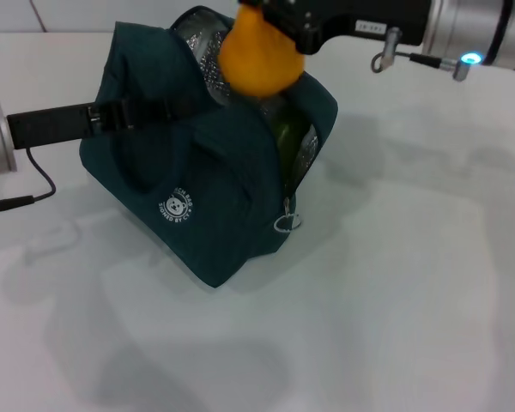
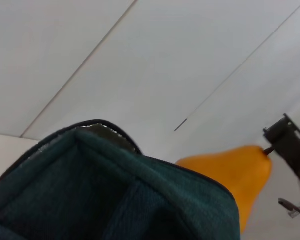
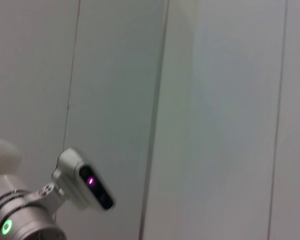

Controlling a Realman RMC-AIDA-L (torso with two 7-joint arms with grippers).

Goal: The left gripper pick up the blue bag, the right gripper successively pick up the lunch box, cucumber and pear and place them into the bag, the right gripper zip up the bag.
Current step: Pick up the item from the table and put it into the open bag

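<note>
The blue bag (image 1: 197, 180) stands tilted on the white table, its mouth open toward the back and its silver lining (image 1: 196, 33) showing. From the left, my left gripper (image 1: 142, 112) is shut on the bag's upper edge. The right gripper (image 1: 270, 17) comes in from the top right, shut on the narrow top of the yellow-orange pear (image 1: 257, 60), which hangs just above the bag's mouth. Inside the opening I see the dark green cucumber (image 1: 287, 129). The lunch box is hidden. The left wrist view shows the bag's rim (image 2: 115, 190) and the pear (image 2: 235, 172) beyond it.
The zipper's ring pull (image 1: 287, 223) hangs at the bag's front right corner. White table (image 1: 412, 283) spreads to the right and front of the bag. The right wrist view shows only pale wall panels and the left arm's silver wrist (image 3: 20, 220).
</note>
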